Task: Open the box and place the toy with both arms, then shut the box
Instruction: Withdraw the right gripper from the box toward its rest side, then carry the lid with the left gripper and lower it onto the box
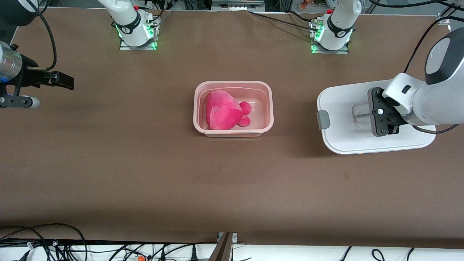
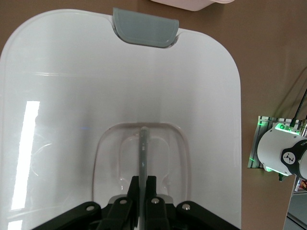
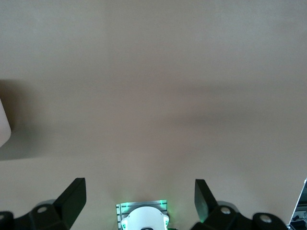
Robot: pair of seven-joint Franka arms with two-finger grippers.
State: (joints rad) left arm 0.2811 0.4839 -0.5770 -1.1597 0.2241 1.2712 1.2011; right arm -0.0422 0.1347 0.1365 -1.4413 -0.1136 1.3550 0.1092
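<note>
The translucent pinkish tub point(image 1: 198, 108) stands open at the table's middle. The hot-pink plush toy point(image 1: 222, 110) lies inside it. The white lid point(image 1: 340, 139) is held up well above the table toward the left arm's end, with a grey clip point(image 1: 323, 120) facing the tub. My left gripper point(image 1: 367, 115) is shut on the lid's clear recessed handle point(image 2: 143, 143); in the left wrist view point(image 2: 144, 179) the fingers pinch the handle bar over the lid point(image 2: 120, 86). My right gripper point(image 1: 66, 81) is open and empty, up over bare table at the right arm's end, as the right wrist view point(image 3: 139, 187) also shows.
Both arm bases point(image 1: 136, 30) point(image 1: 331, 36) stand along the table's edge farthest from the front camera. Cables point(image 1: 43, 243) lie past the table's near edge. A corner of the tub point(image 2: 192, 4) shows in the left wrist view.
</note>
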